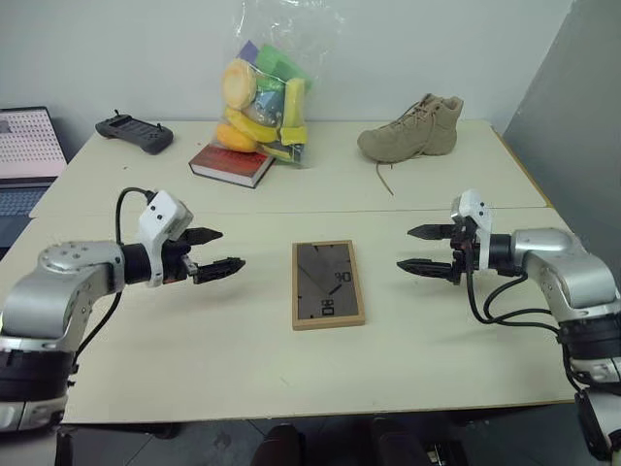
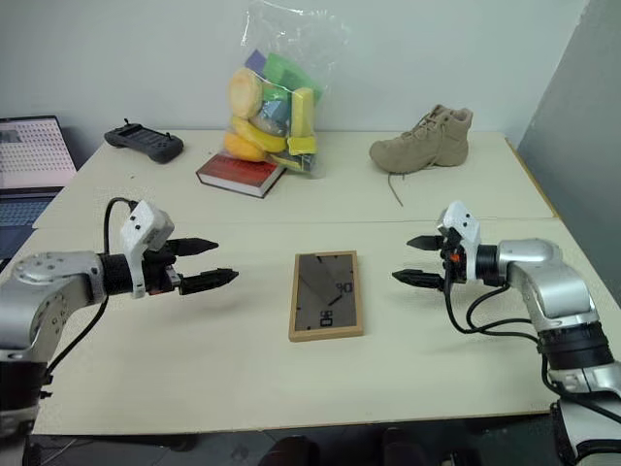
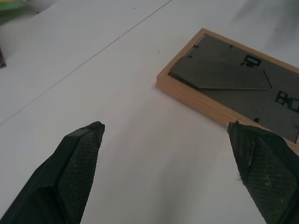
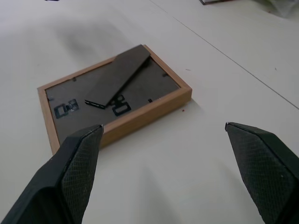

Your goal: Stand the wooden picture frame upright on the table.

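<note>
The wooden picture frame (image 1: 328,283) lies flat on the table (image 1: 291,369), near its middle, dark back panel and folded stand facing up. It also appears in the left wrist view as the frame (image 3: 233,88) and in the right wrist view as the frame (image 4: 112,95). My left gripper (image 1: 219,250) hovers open to the frame's left, a short gap away, pointing toward it. On the frame's other side my right gripper (image 1: 423,249) is open too, aimed at the frame from the right. Nothing is between either gripper's fingers (image 3: 77,168).
At the back of the table stand a red-covered book (image 1: 231,163), a clear bag of colourful toys (image 1: 264,92), a tan boot (image 1: 412,131) and a black controller (image 1: 134,132). A laptop (image 1: 27,155) sits off the far left edge. A seam (image 1: 388,211) crosses the tabletop.
</note>
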